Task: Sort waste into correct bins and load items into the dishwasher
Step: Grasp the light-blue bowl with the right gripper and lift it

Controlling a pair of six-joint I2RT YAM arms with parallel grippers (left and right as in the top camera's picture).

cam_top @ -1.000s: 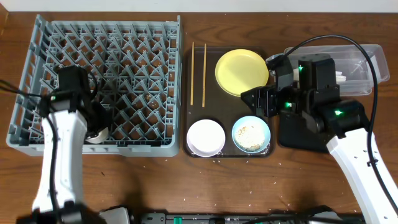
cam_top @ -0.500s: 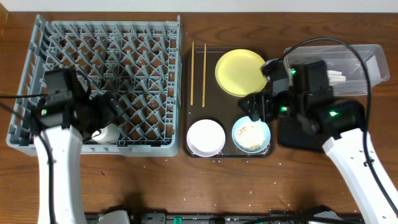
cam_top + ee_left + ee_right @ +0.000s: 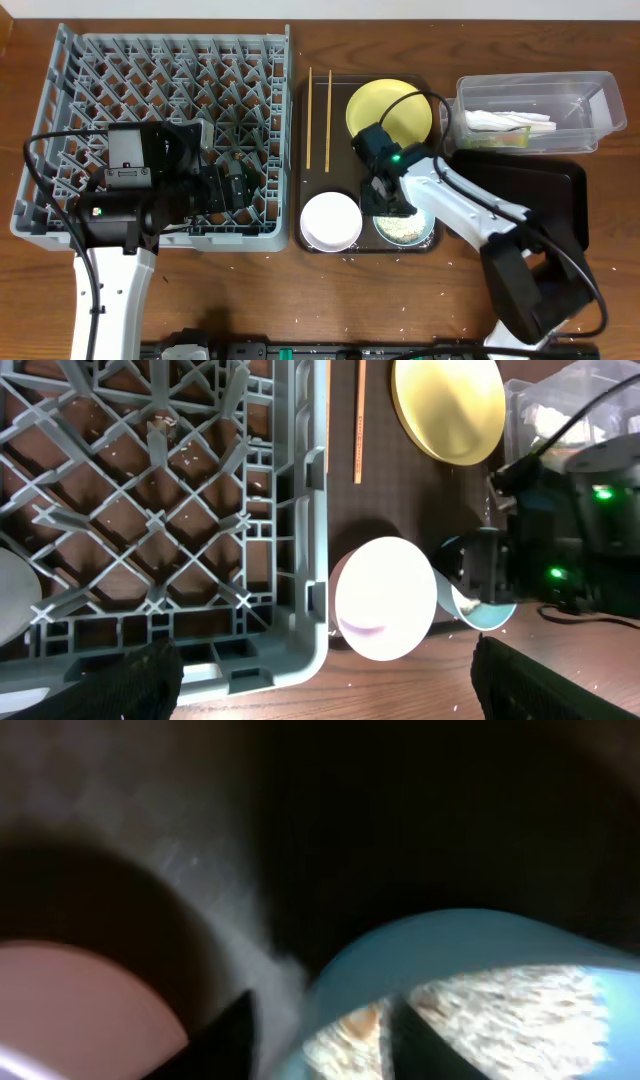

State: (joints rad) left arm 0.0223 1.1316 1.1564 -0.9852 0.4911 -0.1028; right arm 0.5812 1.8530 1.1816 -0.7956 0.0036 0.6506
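Note:
The light blue bowl with rice-like food scraps sits at the front right of the dark brown tray. My right gripper is at its left rim. In the right wrist view the jaws straddle the bowl's rim, one finger inside over the scraps, with a gap left on the outer side. My left gripper is wide open and empty over the front right of the grey-blue dish rack. The white cup sits in the rack. The white bowl, yellow plate and chopsticks lie on the tray.
The clear tub at the back right holds the white napkin and the wrapper. The shallow black tray lies in front of it, partly under my right arm. The dark brown tray stands between rack and bins.
My right gripper has swung left and down from beside the yellow plate onto the blue bowl's rim. My left gripper has moved right along the rack's front, away from the white cup.

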